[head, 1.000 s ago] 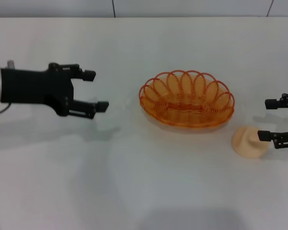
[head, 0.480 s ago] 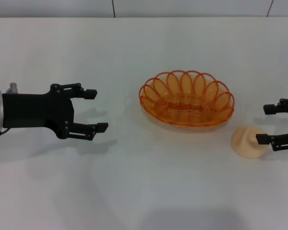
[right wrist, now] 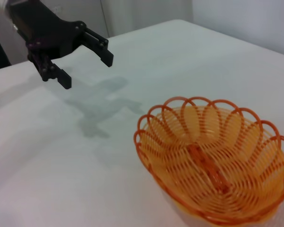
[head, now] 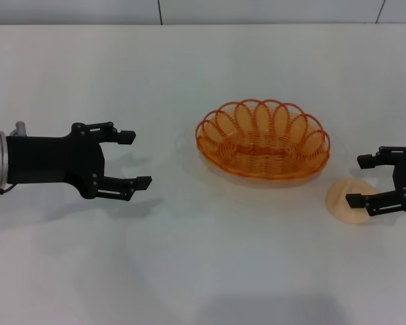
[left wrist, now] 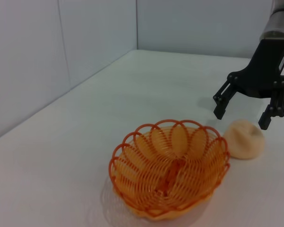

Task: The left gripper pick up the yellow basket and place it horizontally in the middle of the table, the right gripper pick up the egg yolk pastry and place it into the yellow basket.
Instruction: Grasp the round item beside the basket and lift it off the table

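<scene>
The yellow basket (head: 262, 140) sits upright and empty in the middle of the table (head: 203, 271), its long side across my view; it also shows in the left wrist view (left wrist: 169, 170) and the right wrist view (right wrist: 213, 170). The egg yolk pastry (head: 340, 203) lies on the table just right of the basket, also seen in the left wrist view (left wrist: 245, 138). My right gripper (head: 357, 181) is open and hovers right over the pastry (left wrist: 241, 118), fingers apart on either side. My left gripper (head: 137, 158) is open and empty, well left of the basket (right wrist: 87, 71).
A pale wall runs along the far edge of the table (head: 203, 12). White tabletop stretches in front of the basket and between the basket and the left gripper.
My right gripper has moved left, over the pastry. My left gripper has drifted slightly lower, still open. The basket and the pastry have not moved.
</scene>
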`<state>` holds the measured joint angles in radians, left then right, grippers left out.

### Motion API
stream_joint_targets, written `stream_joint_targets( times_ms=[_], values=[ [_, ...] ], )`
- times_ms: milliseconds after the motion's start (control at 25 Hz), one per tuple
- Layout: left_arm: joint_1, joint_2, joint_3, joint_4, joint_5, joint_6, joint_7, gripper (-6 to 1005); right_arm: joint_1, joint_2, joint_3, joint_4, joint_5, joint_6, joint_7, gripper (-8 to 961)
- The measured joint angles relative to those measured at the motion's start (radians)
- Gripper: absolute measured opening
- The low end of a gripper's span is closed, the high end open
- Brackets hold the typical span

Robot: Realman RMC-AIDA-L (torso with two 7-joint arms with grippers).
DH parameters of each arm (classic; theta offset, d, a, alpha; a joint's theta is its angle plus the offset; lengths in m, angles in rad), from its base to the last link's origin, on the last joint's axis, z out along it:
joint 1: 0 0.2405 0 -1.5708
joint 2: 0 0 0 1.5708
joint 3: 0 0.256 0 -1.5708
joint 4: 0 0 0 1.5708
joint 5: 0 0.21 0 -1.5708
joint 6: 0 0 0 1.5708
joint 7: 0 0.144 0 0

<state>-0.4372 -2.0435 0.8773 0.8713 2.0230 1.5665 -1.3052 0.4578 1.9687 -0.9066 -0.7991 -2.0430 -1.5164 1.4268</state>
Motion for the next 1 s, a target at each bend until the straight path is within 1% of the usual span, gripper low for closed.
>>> stream_joint_targets(
  times_ms=[80, 320, 520, 680, 960, 1000],
  values=[
    [-0.001, -0.002, 0.0, 0.0, 0.005, -0.004, -0.002, 880, 0.0, 0.003, -0.001, 0.0, -0.009, 0.008, 0.002, 804],
    [-0.003, -0.003, 0.0, 0.001, 0.007, -0.005, -0.005, 880, 0.001, 0.004, -0.003, 0.004, -0.022, 0.004, 0.005, 755],
    [-0.003, -0.002, 0.0, 0.005, 0.008, -0.005, -0.005, 880, 0.001, 0.006, -0.008, 0.009, -0.031, 0.011, 0.025, 527],
    [-0.003, -0.003, 0.0, 0.006, 0.008, -0.005, -0.004, 880, 0.001, 0.007, -0.034, 0.009, -0.032, 0.008, 0.027, 440],
    [-0.003, -0.002, 0.0, 0.005, 0.008, -0.005, 0.0, 880, -0.001, 0.008, -0.038, 0.007, -0.032, 0.0, 0.027, 289],
    [-0.002, -0.002, 0.0, 0.006, 0.008, -0.005, 0.0, 880, -0.002, 0.009, -0.038, 0.007, -0.032, 0.0, 0.027, 254]
  ],
)
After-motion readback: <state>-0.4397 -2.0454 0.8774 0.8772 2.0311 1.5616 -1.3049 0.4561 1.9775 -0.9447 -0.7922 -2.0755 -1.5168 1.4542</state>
